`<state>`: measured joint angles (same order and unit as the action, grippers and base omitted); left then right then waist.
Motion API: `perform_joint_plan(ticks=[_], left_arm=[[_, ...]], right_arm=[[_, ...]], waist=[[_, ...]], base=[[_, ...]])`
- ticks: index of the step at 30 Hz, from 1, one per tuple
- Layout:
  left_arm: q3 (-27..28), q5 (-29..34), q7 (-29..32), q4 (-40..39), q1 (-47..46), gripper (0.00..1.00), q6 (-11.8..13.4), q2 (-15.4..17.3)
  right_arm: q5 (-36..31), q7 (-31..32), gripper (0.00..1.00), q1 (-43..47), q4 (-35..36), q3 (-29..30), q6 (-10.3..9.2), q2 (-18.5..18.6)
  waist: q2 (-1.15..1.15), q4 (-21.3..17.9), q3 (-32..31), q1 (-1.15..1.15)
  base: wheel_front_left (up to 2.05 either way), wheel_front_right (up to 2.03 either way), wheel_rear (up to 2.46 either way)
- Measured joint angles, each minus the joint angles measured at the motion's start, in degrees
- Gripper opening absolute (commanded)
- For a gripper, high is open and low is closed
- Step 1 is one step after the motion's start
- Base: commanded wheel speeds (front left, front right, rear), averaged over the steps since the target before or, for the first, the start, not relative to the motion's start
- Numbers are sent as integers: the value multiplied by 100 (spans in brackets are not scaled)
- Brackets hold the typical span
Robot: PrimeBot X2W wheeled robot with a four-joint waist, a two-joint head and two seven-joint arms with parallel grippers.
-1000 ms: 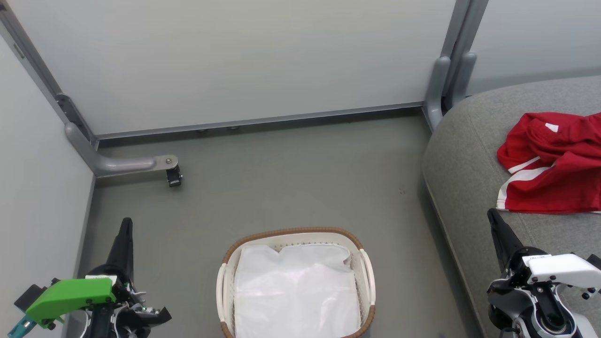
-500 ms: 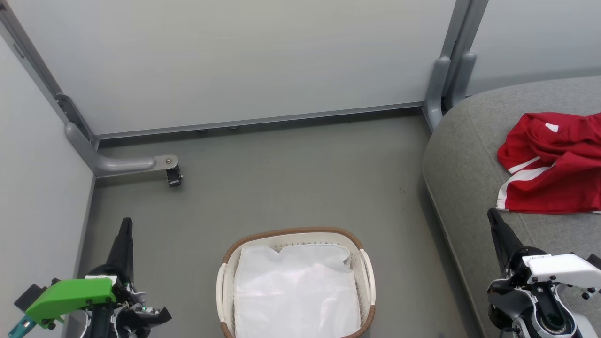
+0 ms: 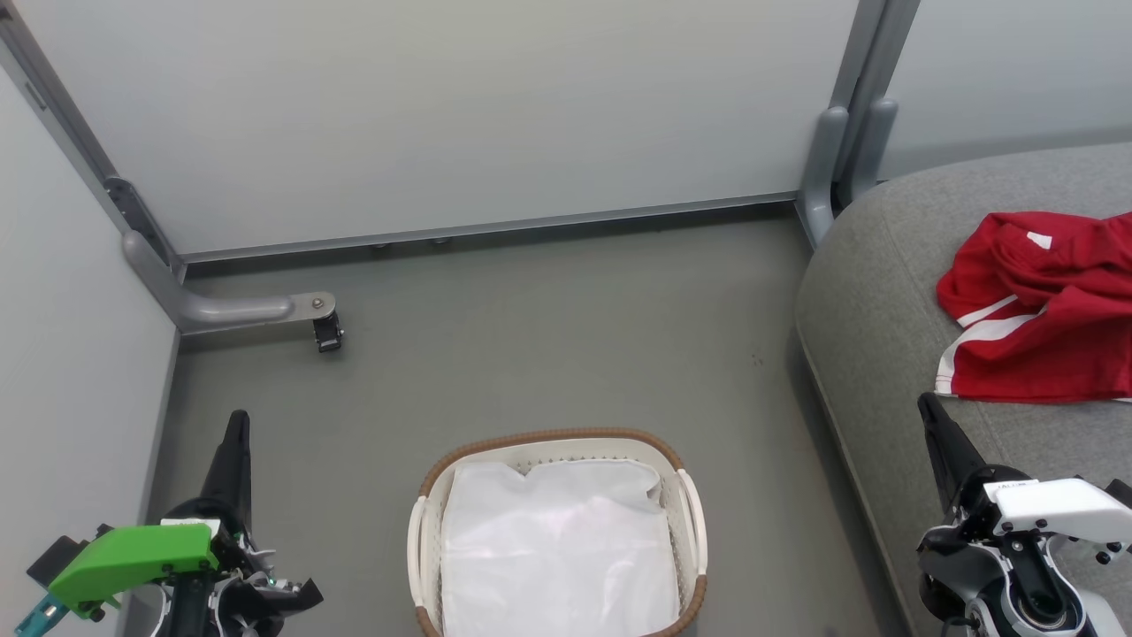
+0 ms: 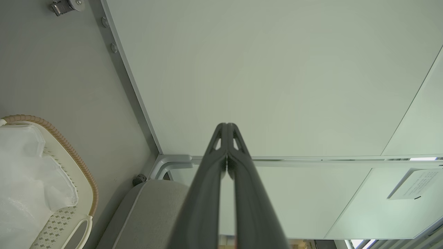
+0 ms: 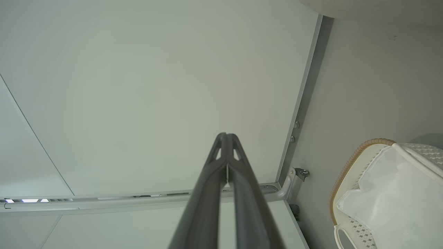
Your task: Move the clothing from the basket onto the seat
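1. Nothing has shifted since the earlier frames: both grippers, the basket and the clothing lie exactly as they did a second ago.
2. At 7 o'clock in the head view, the left gripper points up the picture over the grey floor, with a green housing behind it. In the left wrist view, the left gripper has its fingers pressed together at the tips, with nothing between them.
3. At 5 o'clock, the right gripper rises from a white housing over the front edge of the seat. In the right wrist view, the right gripper also has its fingers closed tip to tip and empty.
4. At 6 o'clock, the basket stands on the floor between the two grippers, well apart from both. Its white liner is spread across the inside.
5. At 3 o'clock, the clothing lies crumpled on the seat, red with white stripes and cut off by the picture's right edge. Its hem sits just beyond the right gripper's tip; whether they touch cannot be told.
6. At 10 o'clock, a small black caster hangs under a grey bracket foot.
7. At 12 o'clock, pale partition panels close off the floor, and a grey post stands at 1 o'clock beside the seat's rounded corner.
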<state>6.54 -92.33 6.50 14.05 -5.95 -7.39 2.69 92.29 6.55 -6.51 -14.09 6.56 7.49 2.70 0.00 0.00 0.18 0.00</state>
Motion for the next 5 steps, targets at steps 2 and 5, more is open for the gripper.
perform_joint_plan(ticks=[2,5], left_arm=[[0,0,0,0,0,0,0,0],[0,0,0,0,0,0,0,0]], right_arm=[[0,0,0,0,0,0,0,0],[0,0,0,1,0,0,0,0]], waist=[[0,0,0,0],[0,0,0,0]], base=[[0,0,0],[0,0,0]])
